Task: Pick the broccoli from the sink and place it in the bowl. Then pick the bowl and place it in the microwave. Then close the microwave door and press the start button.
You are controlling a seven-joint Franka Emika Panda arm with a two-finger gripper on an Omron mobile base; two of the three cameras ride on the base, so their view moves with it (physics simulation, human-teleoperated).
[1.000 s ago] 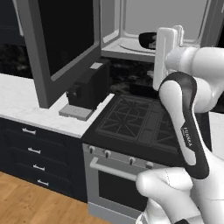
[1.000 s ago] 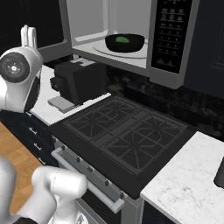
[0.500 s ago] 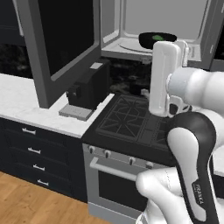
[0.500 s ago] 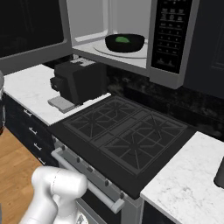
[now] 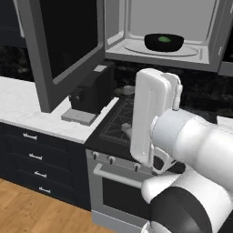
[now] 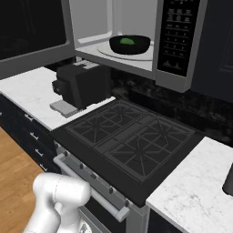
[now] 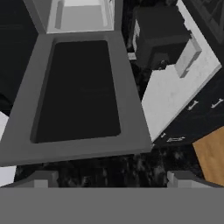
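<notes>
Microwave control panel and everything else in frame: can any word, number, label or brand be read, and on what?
Nothing can be read.
Microwave control panel: rows of small pale marks, too small and blurred to read.
Coffee machine: no lettering visible.
Stove and its knobs: no markings legible.
Drawers: blank.

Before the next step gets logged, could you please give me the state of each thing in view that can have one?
microwave door: swung wide open.
microwave: open, cavity lit.
bowl: upright on the turntable inside the microwave.
broccoli: in the bowl.
gripper: open, empty, facing the door.
coffee machine: on the counter, left of the stove.
</notes>
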